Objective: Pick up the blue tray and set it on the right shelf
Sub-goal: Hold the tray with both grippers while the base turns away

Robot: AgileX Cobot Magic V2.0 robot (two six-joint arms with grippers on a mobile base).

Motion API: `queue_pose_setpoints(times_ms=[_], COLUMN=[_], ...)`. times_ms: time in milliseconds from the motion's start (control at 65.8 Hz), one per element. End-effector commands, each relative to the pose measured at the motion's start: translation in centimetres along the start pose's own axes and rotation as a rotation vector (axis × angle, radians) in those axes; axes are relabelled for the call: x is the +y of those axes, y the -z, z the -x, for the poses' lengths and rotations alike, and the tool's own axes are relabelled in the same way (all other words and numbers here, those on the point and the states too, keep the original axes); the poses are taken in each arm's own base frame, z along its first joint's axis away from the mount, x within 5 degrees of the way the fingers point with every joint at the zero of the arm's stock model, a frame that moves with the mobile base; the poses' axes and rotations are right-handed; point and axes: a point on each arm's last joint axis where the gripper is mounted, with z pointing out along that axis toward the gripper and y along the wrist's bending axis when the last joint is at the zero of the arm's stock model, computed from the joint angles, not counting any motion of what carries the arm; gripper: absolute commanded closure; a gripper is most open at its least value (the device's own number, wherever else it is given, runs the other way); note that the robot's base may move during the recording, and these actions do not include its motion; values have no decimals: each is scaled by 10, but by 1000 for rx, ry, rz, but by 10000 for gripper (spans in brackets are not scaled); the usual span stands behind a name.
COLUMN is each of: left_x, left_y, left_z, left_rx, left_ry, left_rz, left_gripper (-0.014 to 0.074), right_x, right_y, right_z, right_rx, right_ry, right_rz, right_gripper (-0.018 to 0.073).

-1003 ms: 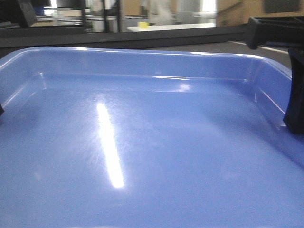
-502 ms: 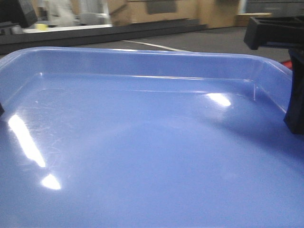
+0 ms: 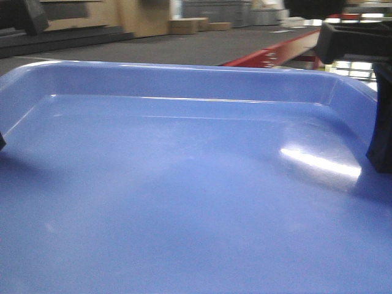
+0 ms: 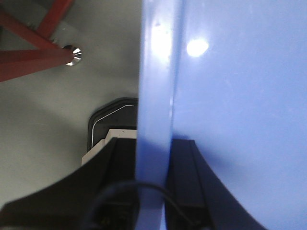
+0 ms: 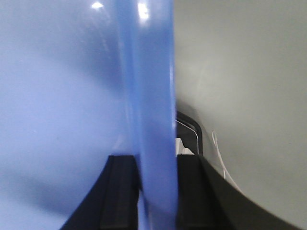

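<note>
The blue tray (image 3: 184, 184) fills the front view, held level above the floor. My left gripper (image 4: 153, 163) is shut on the tray's left rim (image 4: 156, 96), one finger inside the wall and one outside. My right gripper (image 5: 153, 177) is shut on the tray's right rim (image 5: 148, 96) in the same way. In the front view the right gripper's black finger (image 3: 381, 122) stands at the tray's right wall. The left one barely shows at the left edge. The right shelf with its steel rail is not clearly in view.
A red metal beam (image 3: 275, 52) runs behind the tray's far right corner. Red struts with a shiny bolt (image 4: 72, 53) show below in the left wrist view, over grey floor (image 5: 249, 96). Cardboard boxes (image 3: 190, 26) and grey crates stand far back.
The background has swept leftwards behind the tray: windows and a white table have given way to boxes and a red beam. The tray stays fixed between the grippers; its glare moved right.
</note>
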Motion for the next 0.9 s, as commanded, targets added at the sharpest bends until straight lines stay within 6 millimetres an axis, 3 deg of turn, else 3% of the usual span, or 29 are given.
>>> queue_pose_setpoints(times_ms=[0,882], left_x=[-7,-7], left_y=[13,13], left_z=[2,2], left_rx=[-49,-49], left_ry=[25,25], left_rz=[-86,-86], left_gripper=[596,596], right_x=[6,6], right_y=[14,14], right_z=[4,4], right_rx=[-66,-66], right_ry=[-10,-10], right_rz=[75,75], right_gripper=[358,358])
